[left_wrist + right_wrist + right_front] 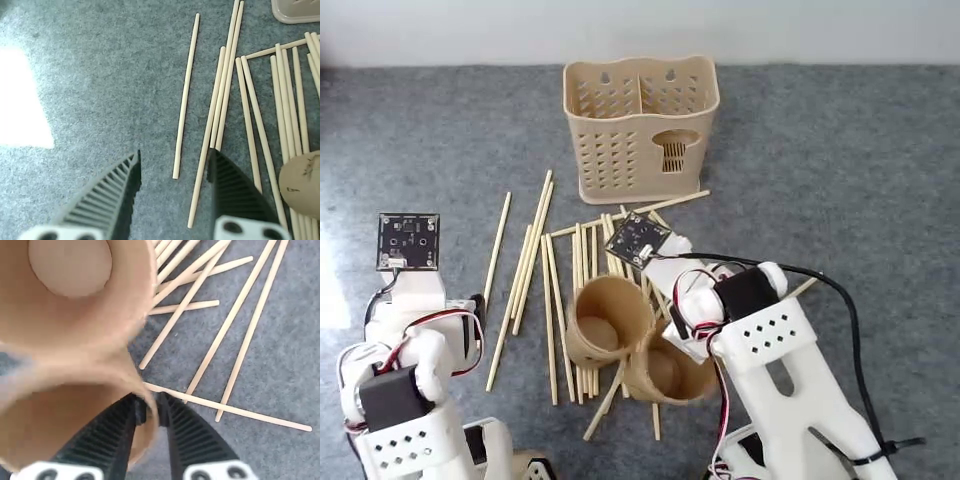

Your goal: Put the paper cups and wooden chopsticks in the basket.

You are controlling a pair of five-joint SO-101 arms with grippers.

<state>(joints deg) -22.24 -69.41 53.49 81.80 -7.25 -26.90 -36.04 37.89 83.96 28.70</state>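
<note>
While one paper cup (50, 440) toward the table's (880, 150) near edge is pinched by its rim in the right gripper (148, 412), the basket (620, 150) is found straight ahead by the far edge, and the left gripper (173, 155) is held open over a lone wooden chopstick (186, 95).

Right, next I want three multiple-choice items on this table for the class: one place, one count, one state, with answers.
1. Where does the basket stand? A) beyond the chopsticks, far from the arms B) between the arms C) on a cup
2. How many paper cups stand on the table? A) one B) two C) four
3. What state is the right gripper in? A) open over bare carpet B) shut on a paper cup's rim C) shut on a chopstick
Answers: A, the high view shows it past the scattered sticks; B, two stand with their mouths up; B, it pinches the cup wall.
</note>
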